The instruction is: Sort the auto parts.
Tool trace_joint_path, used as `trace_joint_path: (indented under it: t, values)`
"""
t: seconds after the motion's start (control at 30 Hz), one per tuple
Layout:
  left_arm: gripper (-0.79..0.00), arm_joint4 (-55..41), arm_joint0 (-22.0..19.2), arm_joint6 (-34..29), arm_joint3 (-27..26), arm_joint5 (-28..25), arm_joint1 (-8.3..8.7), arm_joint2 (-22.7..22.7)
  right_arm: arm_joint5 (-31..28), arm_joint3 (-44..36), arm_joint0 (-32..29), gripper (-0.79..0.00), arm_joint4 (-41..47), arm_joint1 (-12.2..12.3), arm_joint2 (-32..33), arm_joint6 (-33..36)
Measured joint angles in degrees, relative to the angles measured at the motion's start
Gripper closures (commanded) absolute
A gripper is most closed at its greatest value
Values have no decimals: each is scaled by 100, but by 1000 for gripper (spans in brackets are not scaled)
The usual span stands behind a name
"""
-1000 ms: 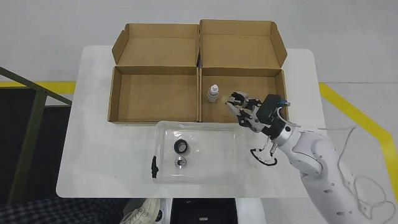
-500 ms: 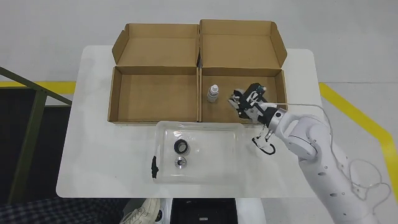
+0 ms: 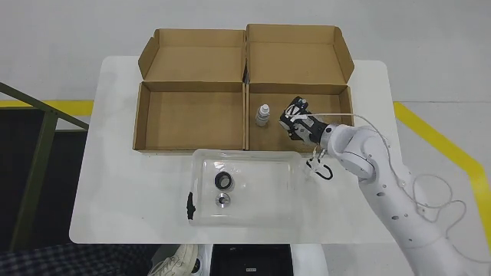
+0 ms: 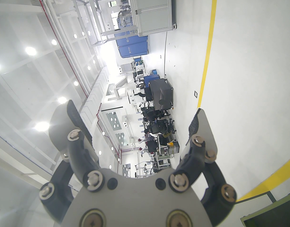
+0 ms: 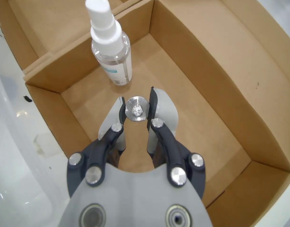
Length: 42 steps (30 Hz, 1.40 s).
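Right gripper (image 5: 136, 106) clamped on a metal disc (image 5: 137, 113) in the right box (image 3: 331, 125) near the bottle (image 3: 263, 113); black ring (image 3: 224, 179) and metal piece (image 3: 222, 201) unsorted in the tray (image 3: 265, 192); left gripper (image 4: 134, 109) spread, empty.

No legible text, spray bottle (image 5: 111, 45) at the 9 o'clock end of the right cardboard box (image 5: 206, 55) has a white-and-teal label with print too small to read, blue cabinets (image 4: 132, 45) in the hall carry an unreadable mark.
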Motion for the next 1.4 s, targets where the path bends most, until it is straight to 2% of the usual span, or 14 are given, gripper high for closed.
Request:
trace_joint_path:
  t: [0.33, 0.47, 0.6, 0.63, 0.67, 0.7, 0.8, 1.0, 1.4]
  values:
    - [-785, 0, 0, 0, 0, 0, 0, 0, -74, 562, 446, 0, 70, -109, -400, 257]
    - [-785, 0, 0, 0, 0, 0, 0, 0, -108, 772, 619, -105, 109, -147, -511, 341]
    - [-785, 0, 0, 0, 0, 0, 0, 0, -107, 921, 747, -172, 120, -185, -619, 368]
    - [-785, 0, 0, 0, 0, 0, 0, 0, -101, 948, 772, -286, 119, -195, -645, 365]
    - [-785, 0, 0, 0, 0, 0, 0, 0, -95, 962, 786, -351, 116, -201, -661, 363]
    - [-785, 0, 0, 0, 0, 0, 0, 0, -87, 970, 796, -372, 114, -206, -674, 362]
    - [-785, 0, 0, 0, 0, 0, 0, 0, -52, 943, 795, -782, 95, -215, -694, 362]
    - [-785, 0, 0, 0, 0, 0, 0, 0, 14, 563, 564, -785, 15, -161, -506, 304]
    - [-785, 0, 0, 0, 0, 0, 0, 0, -191, -1029, -446, -785, -2, 76, 425, 20]
